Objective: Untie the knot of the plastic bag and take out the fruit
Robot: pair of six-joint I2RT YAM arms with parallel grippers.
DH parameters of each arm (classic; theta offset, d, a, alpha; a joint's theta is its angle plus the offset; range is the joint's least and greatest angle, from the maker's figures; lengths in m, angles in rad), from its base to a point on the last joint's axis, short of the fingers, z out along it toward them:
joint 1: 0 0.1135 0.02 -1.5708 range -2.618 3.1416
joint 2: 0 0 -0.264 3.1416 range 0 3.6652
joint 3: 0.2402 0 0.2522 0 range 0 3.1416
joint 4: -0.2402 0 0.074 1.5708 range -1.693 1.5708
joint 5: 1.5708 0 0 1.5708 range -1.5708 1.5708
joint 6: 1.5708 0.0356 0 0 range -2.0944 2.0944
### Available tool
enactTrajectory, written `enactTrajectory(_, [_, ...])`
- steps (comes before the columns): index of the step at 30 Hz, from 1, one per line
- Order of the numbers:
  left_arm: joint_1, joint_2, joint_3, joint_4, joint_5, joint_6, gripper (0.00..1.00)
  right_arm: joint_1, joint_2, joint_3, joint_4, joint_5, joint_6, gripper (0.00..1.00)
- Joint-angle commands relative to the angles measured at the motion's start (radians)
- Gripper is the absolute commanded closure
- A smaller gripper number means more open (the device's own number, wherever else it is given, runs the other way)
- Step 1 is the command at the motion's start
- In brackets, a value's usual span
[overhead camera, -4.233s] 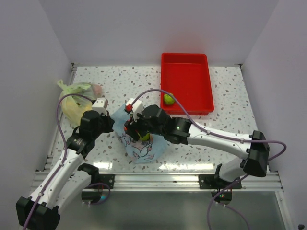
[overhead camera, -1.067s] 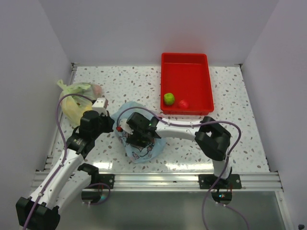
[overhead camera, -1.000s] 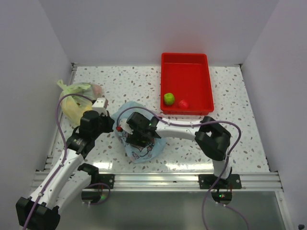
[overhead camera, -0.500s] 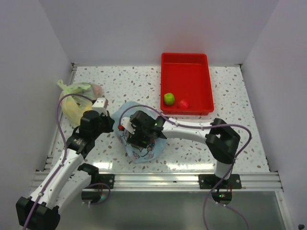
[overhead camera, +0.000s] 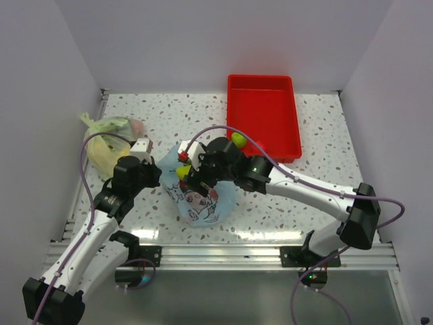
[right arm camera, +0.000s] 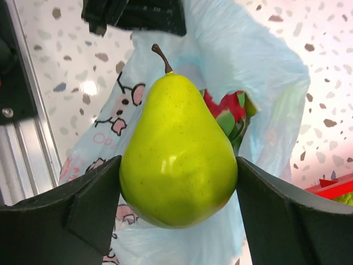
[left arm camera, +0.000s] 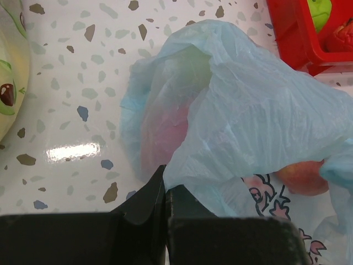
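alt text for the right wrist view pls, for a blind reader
A yellow-green pear, stem up, fills the view, gripped on both sides by the right end effector. Behind it is an open light blue bag with a red fruit inside, on a speckled table.

Pear (right arm camera: 176,160) above plastic bag (overhead camera: 203,211), tray (overhead camera: 262,101) behind

White walls (overhead camera: 203,40) on three sides; speckled tabletop (overhead camera: 176,115); metal rail (overhead camera: 223,256) at near edge.
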Motion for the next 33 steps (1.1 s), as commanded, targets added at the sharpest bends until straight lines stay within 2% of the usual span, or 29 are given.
enactTrajectory(1, [0.005,-0.002,0.002,0.034,0.014,0.023,1.00,-0.038,-0.054,0.027,0.104,-0.076,0.072,0.72])
enactTrajectory(4, [0.007,-0.002,0.002,0.034,0.014,0.023,1.00,-0.063,-0.076,0.018,0.145,-0.007,0.089,0.72])
enactTrajectory(9, [0.007,-0.009,0.002,0.032,0.012,0.022,1.00,-0.159,-0.094,-0.022,0.189,0.254,0.103,0.71])
enactTrajectory(15, [0.007,-0.009,0.002,0.031,0.012,0.023,1.00,-0.421,-0.038,-0.028,0.137,0.423,0.239,0.69])
enactTrajectory(18, [0.007,-0.009,0.002,0.032,0.014,0.023,1.00,-0.549,0.007,-0.040,0.143,0.412,0.314,0.68])
enactTrajectory(21, [0.007,-0.007,0.002,0.031,0.012,0.023,1.00,-0.685,0.076,-0.028,0.131,0.388,0.394,0.63])
enactTrajectory(25, [0.005,-0.010,0.002,0.032,0.009,0.023,1.00,-0.762,0.176,-0.004,0.102,0.322,0.463,0.56])
enactTrajectory(28, [0.007,-0.007,0.004,0.035,0.012,0.023,1.00,-0.779,0.240,0.030,0.065,0.329,0.474,0.44])
enactTrajectory(29, [0.007,-0.007,0.002,0.032,0.012,0.023,1.00,-0.781,0.249,0.036,0.059,0.343,0.477,0.35])
enactTrajectory(31, [0.007,-0.007,0.002,0.034,0.014,0.023,1.00,-0.787,0.268,0.029,0.059,0.349,0.489,0.24])
enactTrajectory(32, [0.007,-0.007,0.002,0.032,0.014,0.023,1.00,-0.788,0.271,0.026,0.056,0.358,0.494,0.11])
enactTrajectory(33, [0.007,-0.009,0.002,0.034,0.014,0.023,1.00,-0.790,0.271,0.024,0.053,0.366,0.497,0.06])
